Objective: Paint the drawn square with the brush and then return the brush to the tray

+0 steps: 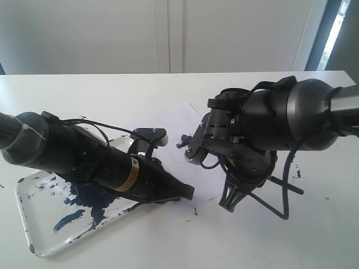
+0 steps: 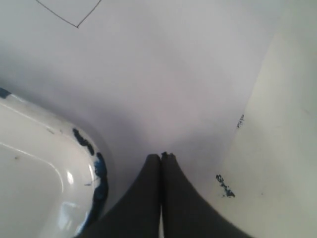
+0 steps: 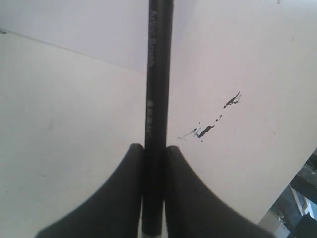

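Note:
My right gripper (image 3: pixel 155 146) is shut on the brush (image 3: pixel 157 74), a thin black stick that runs out past the frame's edge, so its tip is hidden. In the exterior view this gripper (image 1: pixel 229 203) points down at the table, right of the paper sheet (image 1: pixel 168 120). My left gripper (image 2: pixel 162 156) is shut on nothing and sits low over the paper, beside the corner of the tray (image 2: pixel 96 168). One thin-lined bare corner of the drawn square (image 2: pixel 69 7) shows ahead of it. The left arm lies across the blue-smeared tray (image 1: pixel 33 218).
Dark blue specks dot the white table (image 2: pixel 223 186) and also lie near the brush (image 3: pixel 205 130). A black cable (image 1: pixel 289 185) loops under the right arm. The table's edge (image 3: pixel 292 191) is far behind the right gripper. A white wall stands behind the table.

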Tool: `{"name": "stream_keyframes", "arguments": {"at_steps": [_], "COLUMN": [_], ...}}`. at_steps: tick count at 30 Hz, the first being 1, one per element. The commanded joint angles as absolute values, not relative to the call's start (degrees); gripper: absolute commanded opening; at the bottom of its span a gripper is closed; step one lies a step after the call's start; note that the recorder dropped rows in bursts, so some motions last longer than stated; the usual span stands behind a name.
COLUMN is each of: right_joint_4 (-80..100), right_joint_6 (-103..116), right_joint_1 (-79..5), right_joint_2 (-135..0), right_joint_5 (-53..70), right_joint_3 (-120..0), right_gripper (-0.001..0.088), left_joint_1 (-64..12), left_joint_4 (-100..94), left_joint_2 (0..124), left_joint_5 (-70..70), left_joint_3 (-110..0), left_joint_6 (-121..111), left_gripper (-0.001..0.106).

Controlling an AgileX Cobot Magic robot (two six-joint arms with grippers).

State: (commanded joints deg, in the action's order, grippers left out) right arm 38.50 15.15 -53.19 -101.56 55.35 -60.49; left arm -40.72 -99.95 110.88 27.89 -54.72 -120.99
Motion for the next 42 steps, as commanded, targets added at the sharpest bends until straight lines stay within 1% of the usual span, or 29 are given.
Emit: {"name": "stream_keyframes", "arguments": {"at_steps": [5,9,15,24,34,42], "right_joint_4": [38.50,39.19,44.12,45.77,51.02,50.70], "right_joint_6": [15.15,15.15,16.61,16.73,20.77,16.56], "right_joint_1": [-55.94,-56.19,-55.09,-51.38,-51.37,-54.77], "right_joint_2": [-101.56,-101.56,-101.56,-103.59,-104.09,-104.09], "right_joint_5": [55.09,55.09,55.54,55.54,57.53,58.78], "right_joint_3": [-60.49,-60.49,-60.49,-60.49,-60.49,-60.49], "right_gripper": [0.0000,0.0000,0.0000,0.0000,0.0000,0.0000], "left_joint_1": [-40.72,-40.72,-40.72,-40.72,-40.72,-40.72], "left_joint_4": [-99.95,-99.95,-99.95,-99.95,-99.95,-99.95], "left_joint_2": [110.88,110.88,110.88,110.88,110.88,110.88], "left_joint_5": [27.89,28.03,28.46,28.46,28.46,28.32], "left_joint_3": [-54.72,-54.72,-54.72,-54.72,-54.72,-54.72], "left_joint_6": [-120.99,-120.99,-120.99,-120.99,-120.99,-120.99], "left_gripper": [0.000,0.000,0.000,0.000,0.000,0.000]}}
